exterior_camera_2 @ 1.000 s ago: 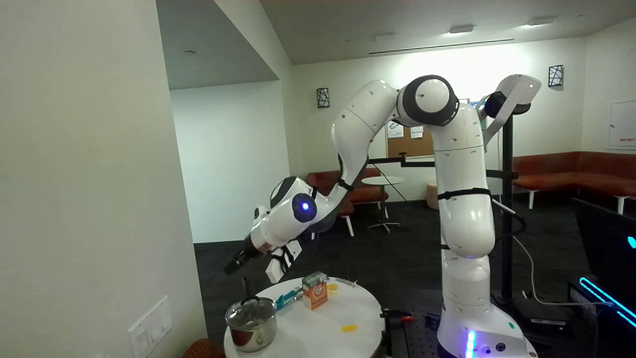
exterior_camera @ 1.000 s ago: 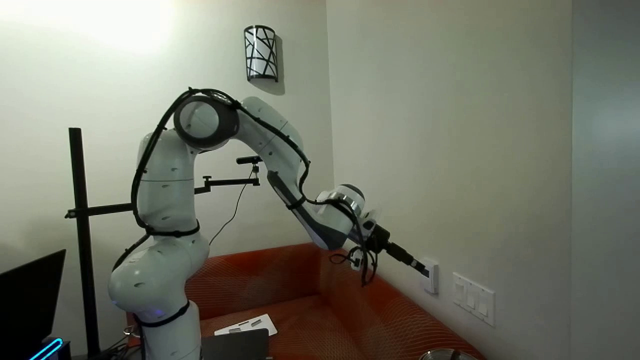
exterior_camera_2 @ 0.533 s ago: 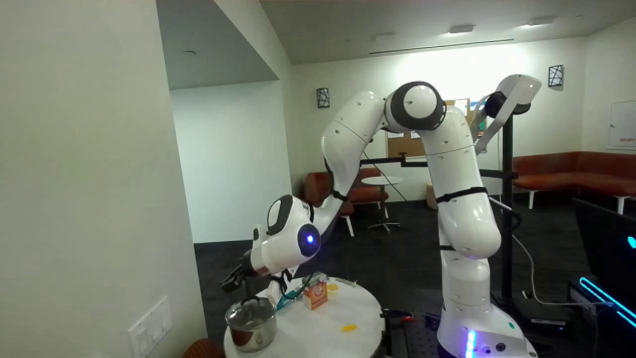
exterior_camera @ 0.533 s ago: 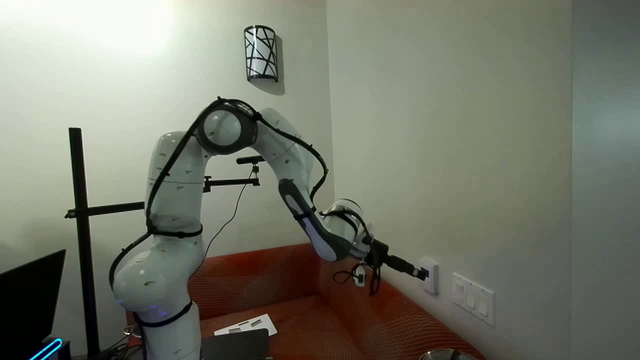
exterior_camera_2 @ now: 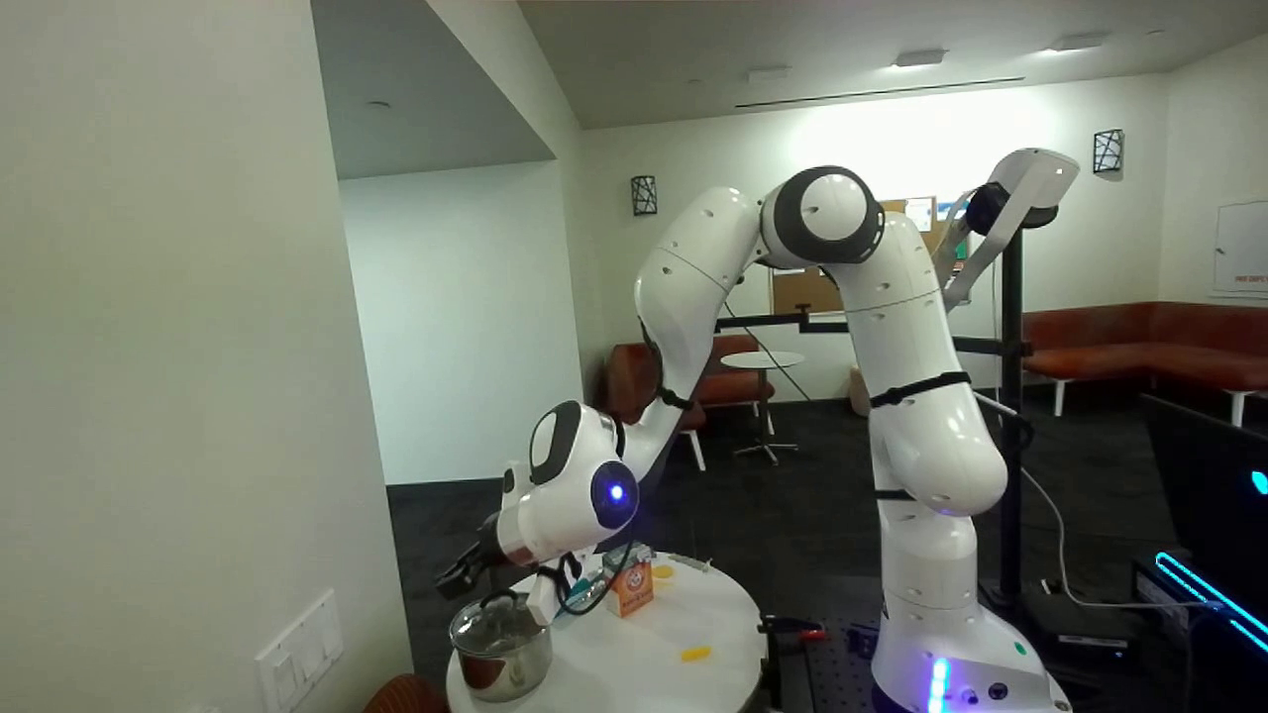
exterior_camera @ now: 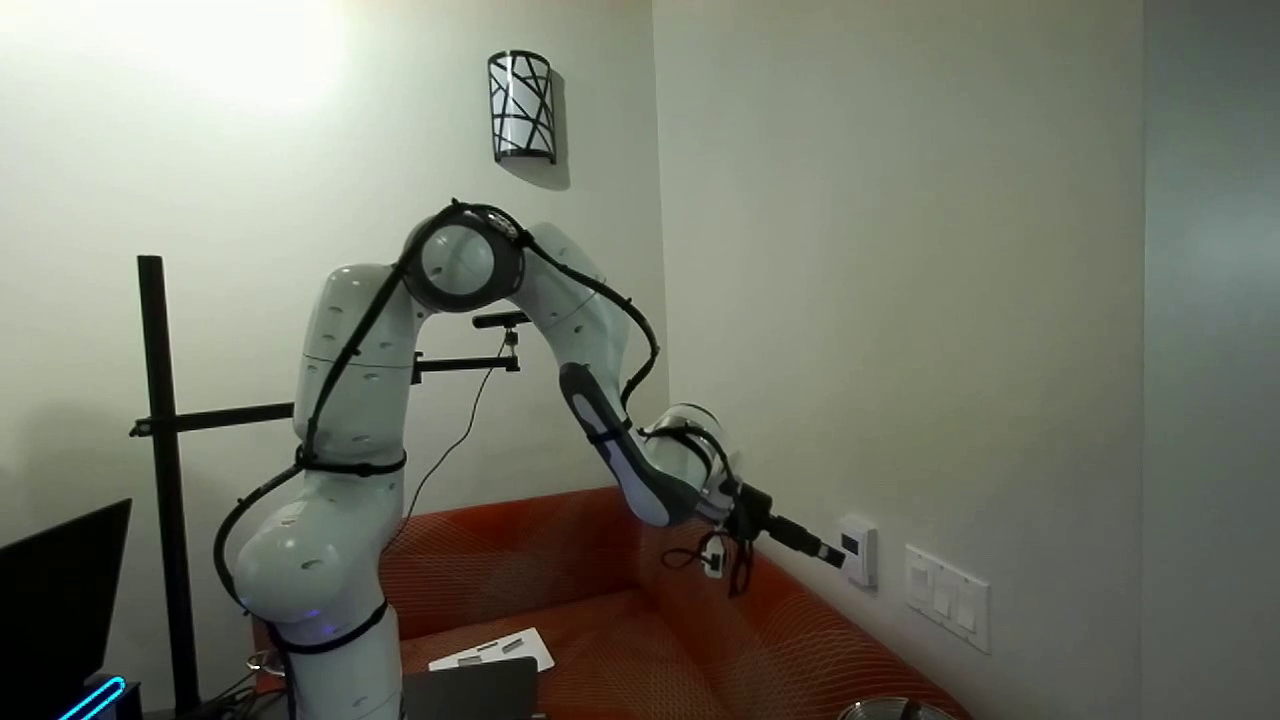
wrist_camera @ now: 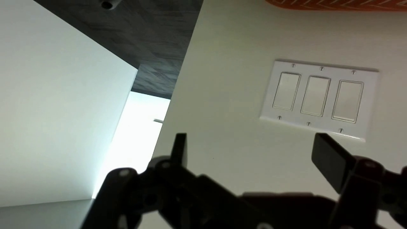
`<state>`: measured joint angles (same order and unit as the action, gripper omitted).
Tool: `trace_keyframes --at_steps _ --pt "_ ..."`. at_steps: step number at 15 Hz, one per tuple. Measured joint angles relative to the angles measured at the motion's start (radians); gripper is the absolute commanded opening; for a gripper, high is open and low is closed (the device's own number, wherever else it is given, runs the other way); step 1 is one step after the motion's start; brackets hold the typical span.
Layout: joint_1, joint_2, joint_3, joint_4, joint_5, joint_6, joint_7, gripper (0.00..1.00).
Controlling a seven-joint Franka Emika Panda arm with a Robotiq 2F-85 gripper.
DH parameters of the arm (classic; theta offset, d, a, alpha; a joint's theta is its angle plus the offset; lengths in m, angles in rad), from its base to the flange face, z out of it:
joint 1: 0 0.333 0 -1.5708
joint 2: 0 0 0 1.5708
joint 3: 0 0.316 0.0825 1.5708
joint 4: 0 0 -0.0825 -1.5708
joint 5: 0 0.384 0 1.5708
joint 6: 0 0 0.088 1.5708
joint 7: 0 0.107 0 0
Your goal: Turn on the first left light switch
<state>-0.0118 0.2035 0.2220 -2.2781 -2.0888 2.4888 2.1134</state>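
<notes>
A white plate with three rocker switches is on the wall, in the wrist view point(wrist_camera: 300, 93) and in both exterior views point(exterior_camera: 948, 598) point(exterior_camera_2: 300, 649). The wrist picture stands upside down: the left switch point(exterior_camera: 918, 583) of an exterior view is the rightmost switch point(wrist_camera: 347, 100) there. My gripper point(wrist_camera: 249, 152) is open and empty, its black fingers wide apart, one fingertip just under the plate's edge in the picture. In an exterior view the fingertips point(exterior_camera: 836, 556) are left of the plate, in front of a white wall box. The gripper point(exterior_camera_2: 456, 579) is apart from the plate.
The white wall box point(exterior_camera: 866, 555) with a dark screen is left of the plate. An orange sofa point(exterior_camera: 520, 560) runs along the wall below. A lidded pot point(exterior_camera_2: 500, 649) and an orange box point(exterior_camera_2: 630, 586) stand on a round white table point(exterior_camera_2: 713, 614).
The arm has leaned forward and its wrist and gripper have come down. In an exterior view the fingertips have moved slightly down and left, uncovering the wall box's dark screen.
</notes>
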Motion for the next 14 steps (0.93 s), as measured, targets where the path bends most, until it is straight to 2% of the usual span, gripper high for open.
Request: trace_keyframes --at_steps 7,10,14 --pt "0.014 0.012 -0.011 0.002 -0.010 -0.019 0.001 1.00" --pt "0.038 0.046 -0.012 0.006 -0.087 -0.097 0.035 1.00" --pt "0.059 0.114 -0.010 0.040 -0.245 -0.177 0.161 1.00"
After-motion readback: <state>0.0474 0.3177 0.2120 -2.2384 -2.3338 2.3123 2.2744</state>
